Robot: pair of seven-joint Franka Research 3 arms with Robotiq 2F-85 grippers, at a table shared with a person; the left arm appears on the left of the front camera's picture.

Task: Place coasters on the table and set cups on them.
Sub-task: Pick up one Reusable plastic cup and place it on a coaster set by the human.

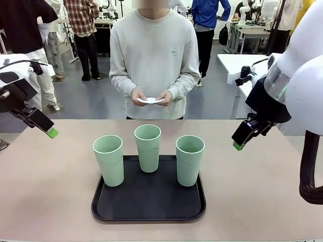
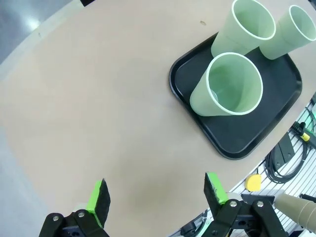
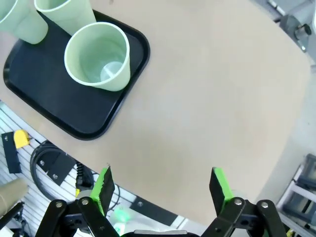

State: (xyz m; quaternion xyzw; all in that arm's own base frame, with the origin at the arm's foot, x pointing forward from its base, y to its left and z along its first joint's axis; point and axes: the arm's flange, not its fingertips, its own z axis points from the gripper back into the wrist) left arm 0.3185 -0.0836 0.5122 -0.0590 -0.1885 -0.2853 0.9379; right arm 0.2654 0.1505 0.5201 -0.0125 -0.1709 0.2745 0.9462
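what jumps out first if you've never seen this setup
Three mint-green cups stand upright on a black tray in the middle of the tan table. Across it, a person holds white coasters at waist height. The left gripper and right gripper hang open above the table, one on either side of the tray.

The person's fingers (image 1: pixel 137 96) partly cover the coasters (image 1: pixel 150 101), count unclear.

Left hand (image 2: pixel 155 182), right hand (image 3: pixel 161 172) spread wide
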